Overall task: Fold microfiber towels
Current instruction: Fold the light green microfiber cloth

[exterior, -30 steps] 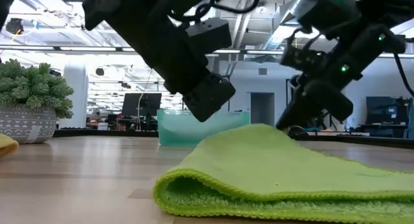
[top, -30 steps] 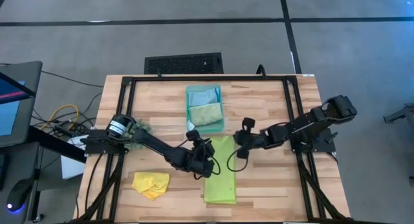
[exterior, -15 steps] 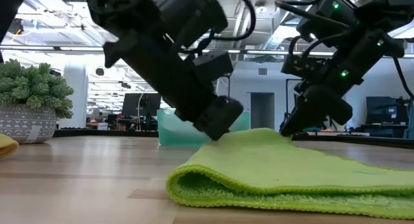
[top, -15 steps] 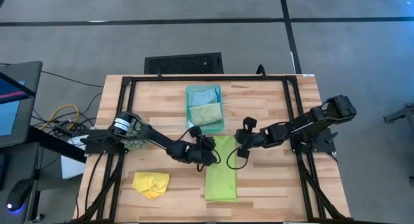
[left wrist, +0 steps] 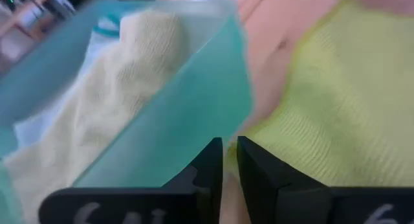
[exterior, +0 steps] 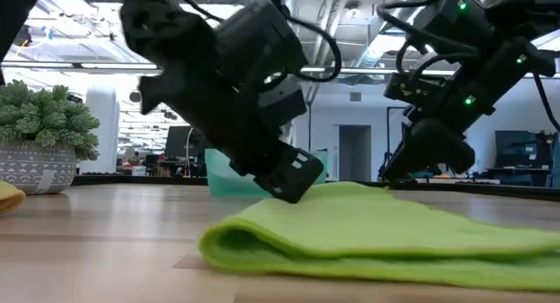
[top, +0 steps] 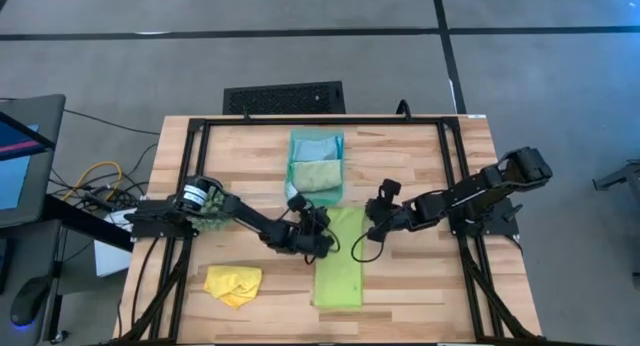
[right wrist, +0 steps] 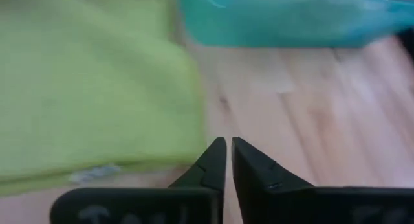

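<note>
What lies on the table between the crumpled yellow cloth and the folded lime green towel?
Only bare wooden tabletop separates the crumpled yellow cloth from the folded lime green towel; the high view shows it.

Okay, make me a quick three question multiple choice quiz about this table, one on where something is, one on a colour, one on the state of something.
1. Where is the yellow towel?
A. in the teal tray
B. on the table near the left arm's side
C. held in the right gripper

2. What colour is the towel between the two grippers?
A. lime green
B. light blue
C. red

3. How does the lime green towel lie?
A. crumpled
B. folded into a long strip
C. rolled up

Key: 1 B, the high view shows it on the wood. 2 A, both wrist views show it. 3 B, the low view shows its doubled edge.
</note>
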`<act>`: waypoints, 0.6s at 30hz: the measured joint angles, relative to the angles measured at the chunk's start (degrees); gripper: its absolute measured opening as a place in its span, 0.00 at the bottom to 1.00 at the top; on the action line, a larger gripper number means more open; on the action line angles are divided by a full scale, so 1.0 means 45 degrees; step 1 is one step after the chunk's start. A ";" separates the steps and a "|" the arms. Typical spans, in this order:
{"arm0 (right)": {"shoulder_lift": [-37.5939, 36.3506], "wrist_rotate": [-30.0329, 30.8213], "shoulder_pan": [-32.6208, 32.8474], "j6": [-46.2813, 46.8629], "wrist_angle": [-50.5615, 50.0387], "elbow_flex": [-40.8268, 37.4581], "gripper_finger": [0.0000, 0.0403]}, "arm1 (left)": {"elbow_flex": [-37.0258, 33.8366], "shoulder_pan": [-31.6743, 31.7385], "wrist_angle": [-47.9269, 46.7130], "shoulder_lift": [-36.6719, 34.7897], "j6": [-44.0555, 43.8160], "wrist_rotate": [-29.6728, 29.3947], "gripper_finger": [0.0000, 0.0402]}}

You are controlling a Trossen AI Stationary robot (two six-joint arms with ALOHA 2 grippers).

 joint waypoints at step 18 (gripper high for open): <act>0.0490 -0.5695 0.2299 -0.0424 0.4500 0.0194 0.18 | 0.0595 -0.0292 0.0085 -0.0303 0.1365 0.2248 0.00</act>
